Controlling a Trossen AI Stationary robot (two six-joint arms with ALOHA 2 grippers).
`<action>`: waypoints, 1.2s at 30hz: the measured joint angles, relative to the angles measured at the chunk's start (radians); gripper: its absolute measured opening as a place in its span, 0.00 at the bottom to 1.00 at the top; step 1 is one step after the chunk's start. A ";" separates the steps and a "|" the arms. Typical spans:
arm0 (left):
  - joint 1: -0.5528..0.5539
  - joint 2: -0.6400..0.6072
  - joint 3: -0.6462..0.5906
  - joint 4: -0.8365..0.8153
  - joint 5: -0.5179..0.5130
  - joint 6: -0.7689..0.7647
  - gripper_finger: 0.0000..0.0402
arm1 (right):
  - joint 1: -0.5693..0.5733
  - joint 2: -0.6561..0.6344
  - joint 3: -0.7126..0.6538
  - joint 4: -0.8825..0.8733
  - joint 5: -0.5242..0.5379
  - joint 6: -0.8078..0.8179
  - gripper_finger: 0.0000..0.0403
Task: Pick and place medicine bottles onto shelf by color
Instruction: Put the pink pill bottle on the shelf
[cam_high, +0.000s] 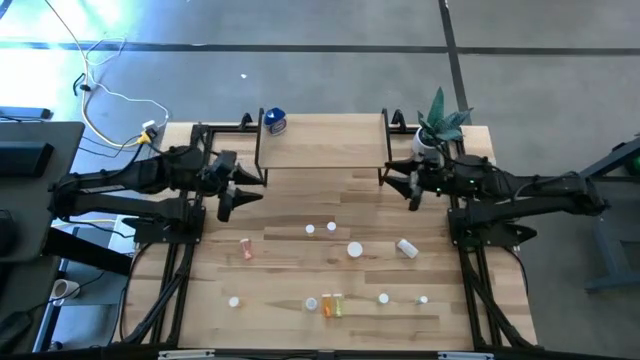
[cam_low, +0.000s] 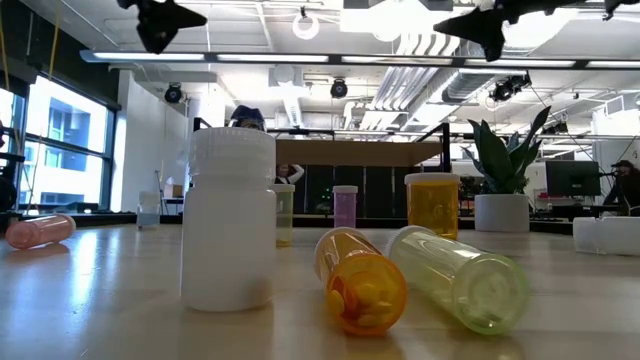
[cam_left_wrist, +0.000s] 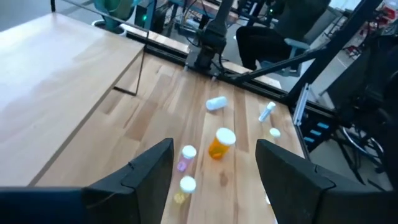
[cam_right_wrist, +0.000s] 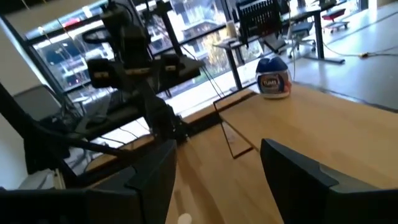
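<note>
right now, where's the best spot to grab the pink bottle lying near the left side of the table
Probably across the middle of its body, from straight above. The pink bottle lies on its side on the table, clear of the others, so fingers should close across its narrow width. The left gripper, open, is nearest.

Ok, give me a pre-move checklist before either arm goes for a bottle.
1. Left gripper open and empty: ok.
2. Right gripper open and empty: ok.
3. Both grippers raised clear of the table: ok.
4. Shelf has bare room: ok, only the blue-topped bottle stands at one corner.
5. Bottles upright: not ok, the orange bottle and the pale yellow bottle lie on their sides.
6. Bottles' caps tight: cannot tell.
</note>
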 joint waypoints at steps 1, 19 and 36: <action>0.000 -0.014 0.000 -0.022 0.004 -0.001 0.54 | 0.006 0.018 0.011 -0.001 0.000 0.000 0.55; -0.040 -0.151 0.000 -0.110 -0.026 0.000 0.54 | 0.188 0.315 0.151 -0.053 0.114 0.052 0.55; -0.053 -0.151 0.000 -0.149 -0.025 0.026 0.54 | 0.280 0.639 0.197 -0.031 0.114 0.042 0.55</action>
